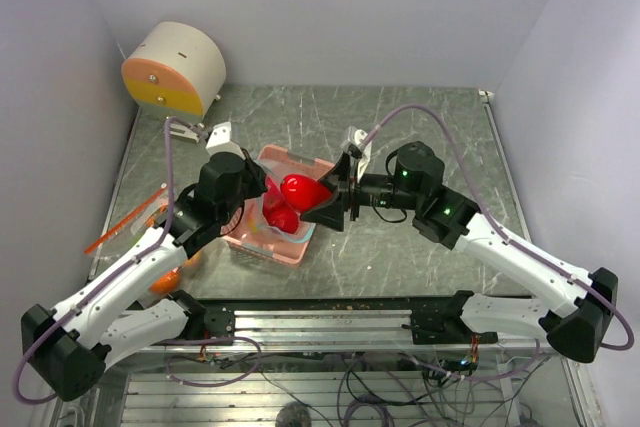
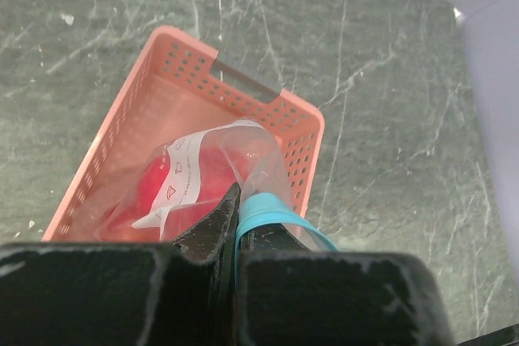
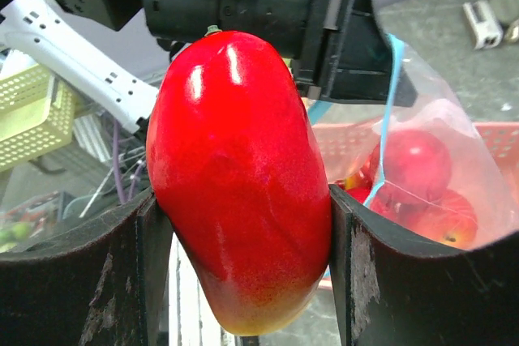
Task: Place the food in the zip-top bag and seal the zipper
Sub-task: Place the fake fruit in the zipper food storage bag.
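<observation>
My right gripper [image 3: 243,232] is shut on a glossy red fruit [image 3: 243,168] with a yellowish lower end. In the top view it [image 1: 318,199] holds the fruit [image 1: 297,188] above the bag's mouth. The clear zip-top bag [image 2: 247,151] lies in the pink basket [image 2: 186,70] with red apples [image 3: 413,164] inside. My left gripper [image 2: 235,218] is shut on the teal-blue zipper strip [image 2: 272,210] and holds that edge of the mouth up. The strip [image 3: 389,111] also shows in the right wrist view. The left gripper [image 1: 256,189] is at the basket's left side.
A cream drum with an orange face [image 1: 172,69] stands at the back left. An orange fruit [image 1: 165,280] lies under the left arm, with orange sticks [image 1: 125,227] near it. A small white part [image 1: 218,133] lies behind the basket [image 1: 290,250].
</observation>
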You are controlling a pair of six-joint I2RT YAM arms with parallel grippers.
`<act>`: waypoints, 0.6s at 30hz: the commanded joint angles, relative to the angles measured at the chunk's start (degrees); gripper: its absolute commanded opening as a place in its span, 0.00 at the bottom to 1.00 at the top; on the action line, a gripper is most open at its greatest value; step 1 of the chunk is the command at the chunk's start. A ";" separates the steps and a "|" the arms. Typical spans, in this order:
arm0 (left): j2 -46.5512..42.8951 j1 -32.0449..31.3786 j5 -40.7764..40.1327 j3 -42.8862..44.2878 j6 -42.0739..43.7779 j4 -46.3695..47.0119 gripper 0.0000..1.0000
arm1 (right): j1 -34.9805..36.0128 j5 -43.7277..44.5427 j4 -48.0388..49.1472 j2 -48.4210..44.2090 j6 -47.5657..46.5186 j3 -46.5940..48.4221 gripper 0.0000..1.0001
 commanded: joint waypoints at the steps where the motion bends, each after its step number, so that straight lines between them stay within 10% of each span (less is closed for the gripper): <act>1: 1.49 0.14 1.74 0.39 -1.40 6.24 0.07 | -0.04 -2.91 3.56 0.97 3.44 -2.09 0.25; 18: 3.03 0.14 2.17 -2.56 -0.59 6.85 0.07 | -0.01 6.52 6.16 16.61 13.54 -3.87 0.24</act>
